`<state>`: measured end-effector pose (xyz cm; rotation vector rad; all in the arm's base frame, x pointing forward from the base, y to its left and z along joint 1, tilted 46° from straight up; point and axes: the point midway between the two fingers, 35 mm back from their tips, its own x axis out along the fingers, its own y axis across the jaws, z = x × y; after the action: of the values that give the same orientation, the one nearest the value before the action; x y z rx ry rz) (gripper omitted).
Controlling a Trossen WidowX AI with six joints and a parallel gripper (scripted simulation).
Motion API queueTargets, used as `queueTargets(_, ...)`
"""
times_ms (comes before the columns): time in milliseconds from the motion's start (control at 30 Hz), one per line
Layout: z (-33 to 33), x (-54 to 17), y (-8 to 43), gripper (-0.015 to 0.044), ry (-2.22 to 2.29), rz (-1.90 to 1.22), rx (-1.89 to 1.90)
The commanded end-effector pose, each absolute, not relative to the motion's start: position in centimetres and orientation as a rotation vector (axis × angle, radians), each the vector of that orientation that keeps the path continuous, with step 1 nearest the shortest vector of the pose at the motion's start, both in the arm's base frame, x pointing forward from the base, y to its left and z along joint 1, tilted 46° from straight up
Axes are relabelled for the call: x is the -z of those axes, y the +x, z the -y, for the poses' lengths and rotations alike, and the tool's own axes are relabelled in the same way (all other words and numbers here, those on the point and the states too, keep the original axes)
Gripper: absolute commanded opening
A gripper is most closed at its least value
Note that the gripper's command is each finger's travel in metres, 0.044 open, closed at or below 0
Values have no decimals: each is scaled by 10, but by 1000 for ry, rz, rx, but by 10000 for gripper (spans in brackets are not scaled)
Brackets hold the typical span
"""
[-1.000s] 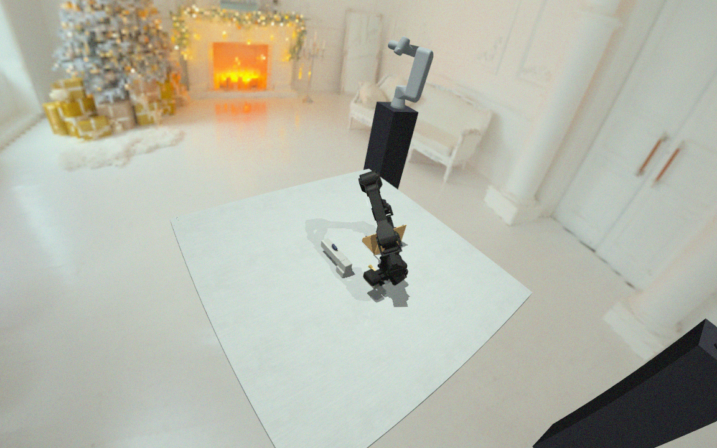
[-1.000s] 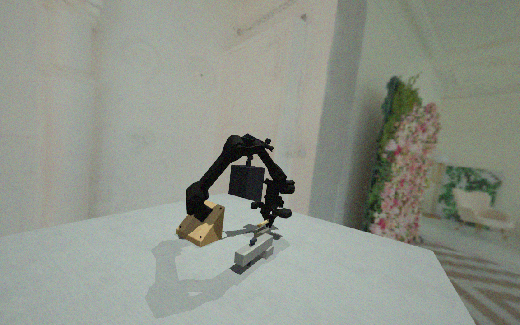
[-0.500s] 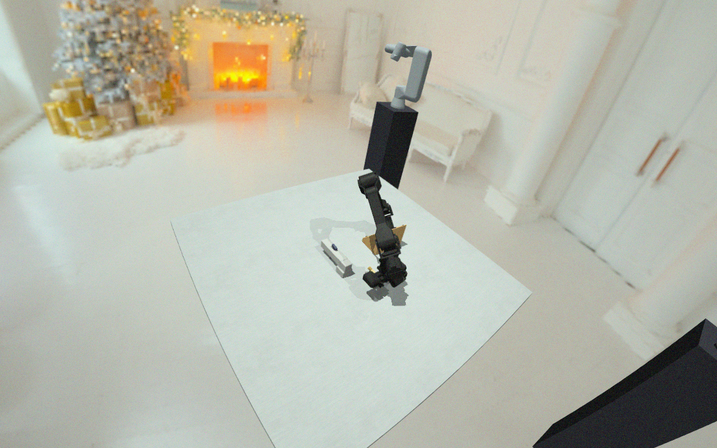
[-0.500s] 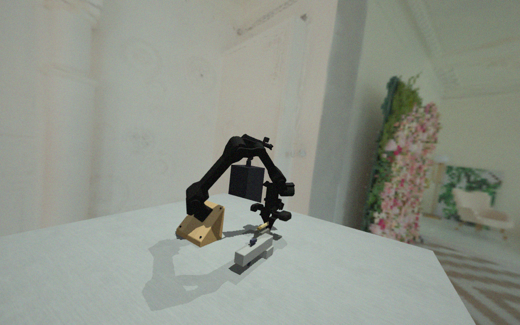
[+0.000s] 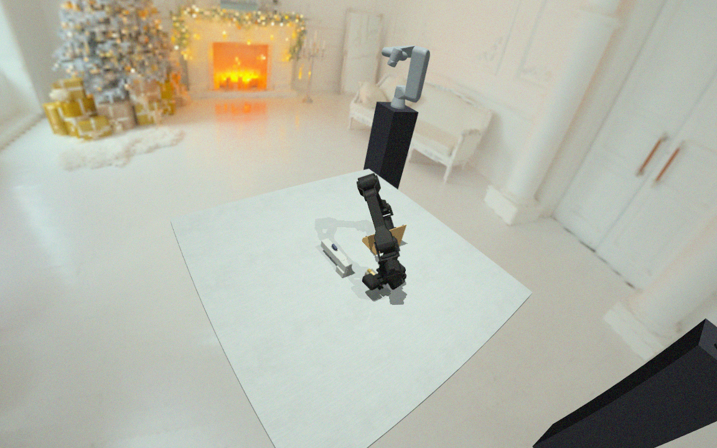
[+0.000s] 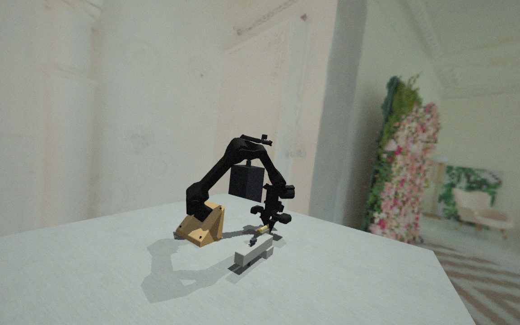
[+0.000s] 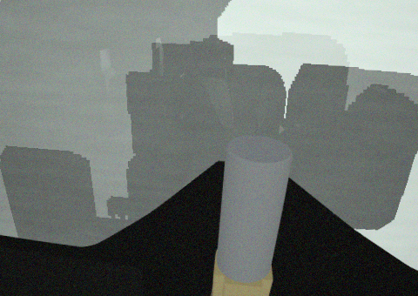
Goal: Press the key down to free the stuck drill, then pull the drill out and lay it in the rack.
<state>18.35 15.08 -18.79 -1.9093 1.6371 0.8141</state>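
Observation:
The drill [image 6: 262, 228] [image 7: 254, 213], a grey cylinder with a yellow part, is held between my fingers; its yellow part shows in the top view [image 5: 370, 272]. My gripper [image 6: 270, 227] [image 7: 244, 176] is shut on it, pointing down, low beyond the far end of the pale grey block. This long block [image 5: 342, 261] [image 6: 240, 259] has a small dark blue key [image 5: 334, 246] [image 6: 253, 241] on top. No drill is seen in the block. The rack cannot be made out clearly behind the drill, gripper and block, so I cannot tell whether the drill touches it.
A tan wedge-shaped mount [image 5: 400, 236] [image 6: 217, 226] stands at the arm's base, to the left of the block in the exterior view. The pale table [image 5: 316, 356] [image 6: 334, 282] carries the arm's shadows. Two dark pedestals with other arms stand beyond its edges.

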Motion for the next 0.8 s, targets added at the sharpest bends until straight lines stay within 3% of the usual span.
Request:
queueTargets(0, -144, 191, 183, 0, -1923, -1642, -814)
queueTargets(767, -139, 191, 181, 0, -1924, -1642, -814)
